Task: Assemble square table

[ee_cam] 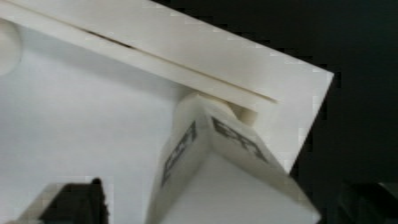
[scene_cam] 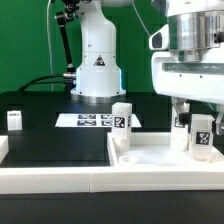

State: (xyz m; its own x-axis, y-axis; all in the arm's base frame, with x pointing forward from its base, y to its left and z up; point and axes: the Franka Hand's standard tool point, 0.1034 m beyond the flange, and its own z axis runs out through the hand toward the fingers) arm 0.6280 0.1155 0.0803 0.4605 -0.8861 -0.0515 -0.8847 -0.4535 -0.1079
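A white square tray-like tabletop is shown lying near the front edge of the black counter, toward the exterior view's right, with its raised rim upward. Two white block legs, each tagged in black and white, are seen upright at its far corners: the left leg on the exterior view's left and the right leg on its right. In the wrist view a third leg is seen inside the tray, close against the rim at a corner of the tabletop. The pincer hangs directly over this leg. Its dark fingertips are spread wide, with a gap on either side and nothing gripped. Open floor is seen across the middle of the tray. A lone leg stands on the counter, well apart at the exterior view's left. Four legs are counted in all. The marker board lies flat behind the tray, in front of the robot base.
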